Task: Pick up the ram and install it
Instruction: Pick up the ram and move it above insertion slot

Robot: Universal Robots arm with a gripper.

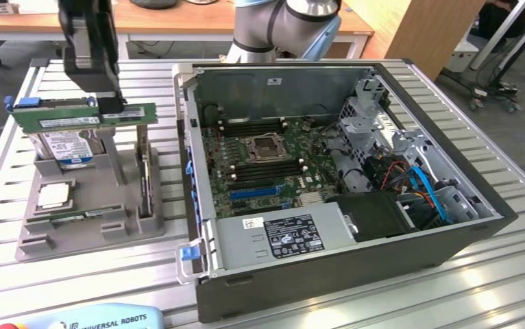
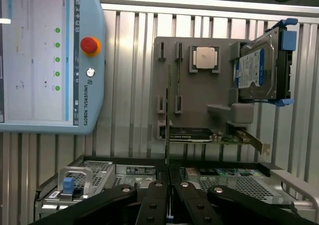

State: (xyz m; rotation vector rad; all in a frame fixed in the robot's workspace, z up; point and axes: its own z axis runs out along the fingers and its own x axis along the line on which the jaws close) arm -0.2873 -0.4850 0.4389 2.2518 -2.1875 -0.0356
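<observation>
Closest to my wrist camera, the gripper (image 2: 168,186) has its black fingers (image 2: 152,190) clenched on the ram (image 2: 168,110), which I see edge-on as a thin dark line running away from the jaws. On the exterior view the gripper (image 1: 109,103) holds the ram (image 1: 62,118) in the air with its long side roughly level and its white label facing the camera. It hangs clear above the grey holder (image 1: 38,241), near the worktop's (image 1: 482,274) edge on the exterior view's left.

Just beneath the ram, a hard drive (image 1: 66,147) with a blue label stands upright in the holder. A processor chip (image 1: 54,195) lies flat in a recess further along, and a second green stick (image 1: 79,216) lies in a slot next to it. My wrist camera shows the holder (image 2: 199,93) from above, with the processor chip (image 2: 205,58) and the hard drive (image 2: 259,68) seated on it.

On the exterior view's right side of the worktop sits the computer case (image 1: 336,274), side panel off, with its motherboard (image 1: 262,154) exposed. The ram is well apart from it. A teach pendant (image 1: 98,319) lies at the worktop's near edge in the exterior view, and through the wrist camera I see the teach pendant (image 2: 50,60) with its screen lit, beside the holder.
</observation>
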